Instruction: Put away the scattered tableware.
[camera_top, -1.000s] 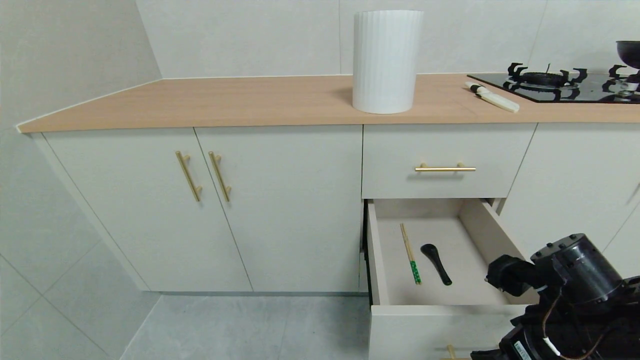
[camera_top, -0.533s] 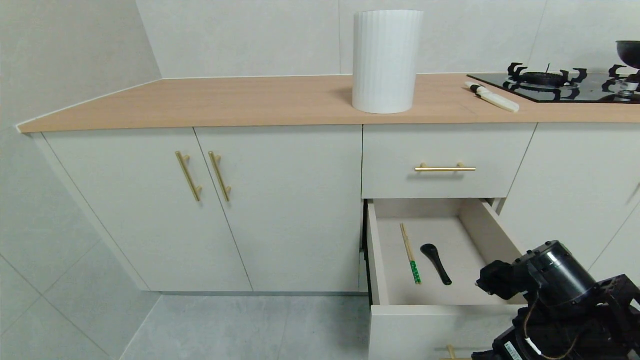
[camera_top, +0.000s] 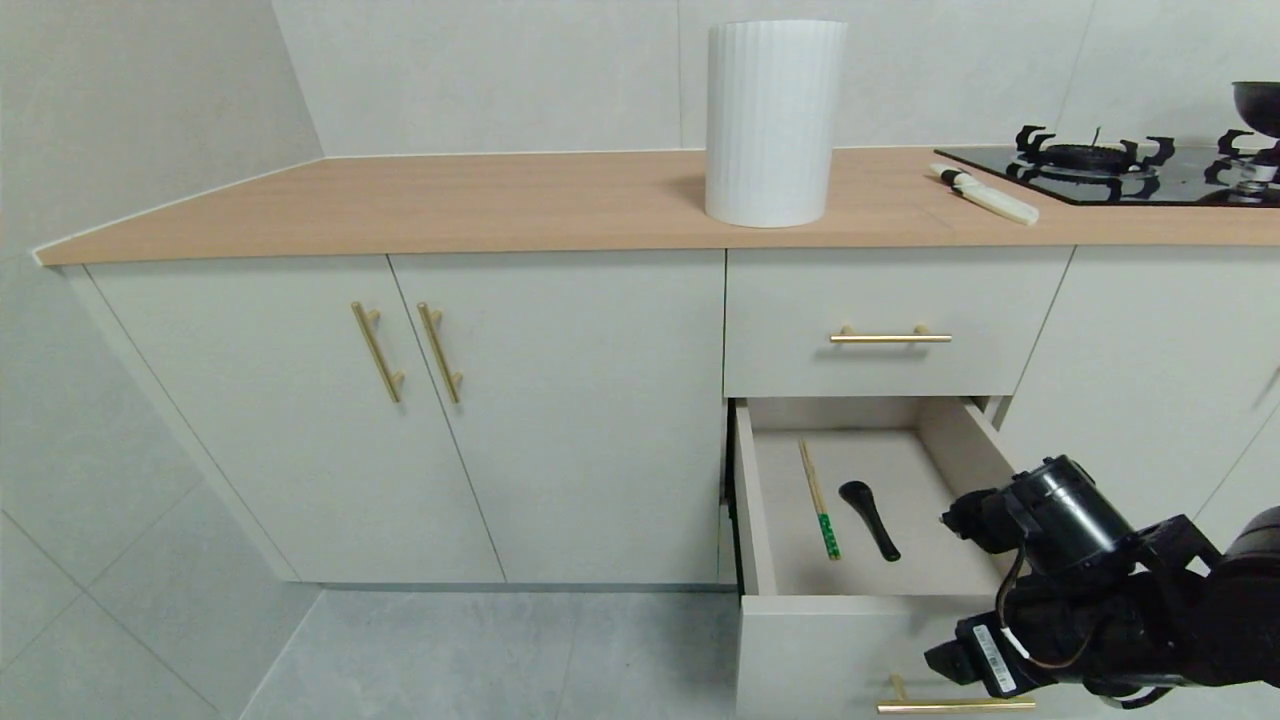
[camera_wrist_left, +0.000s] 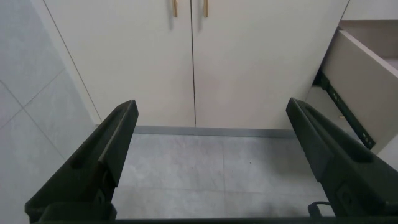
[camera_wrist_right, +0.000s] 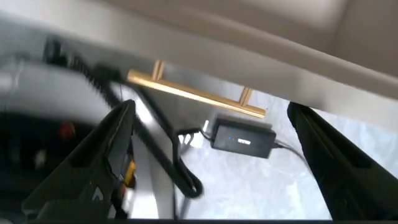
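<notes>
Nearest: caught the right gripper (camera_wrist_right: 211, 111) with fingers spread wide and nothing between them, just above the gold bar handle (camera_wrist_right: 196, 93) of the open pale drawer (camera_top: 757, 520). Saw beneath it, in the right wrist view, a black box with a cable (camera_wrist_right: 241, 137) that the head view hid. Found the left gripper (camera_wrist_left: 210, 107) equally spread and empty over bare grey tiled floor (camera_wrist_left: 186, 174), facing closed cream cabinet doors (camera_wrist_left: 193, 56). Against a second before: noted the right arm (camera_top: 1065, 510) shifted leftward across the drawer's front corner, the drawer pushed slightly inward, its handle newly exposed. Observed inside, mid-drawer, green-tipped wooden chopsticks (camera_top: 820, 500) beside a black spoon (camera_top: 870, 520), not touching. Farthest, on the wooden countertop (camera_top: 450, 205): registered a white ribbed cylinder (camera_top: 770, 120) near the front edge, and a pale knife (camera_top: 985, 193) just beside the black gas hob (camera_top: 1100, 170).
</notes>
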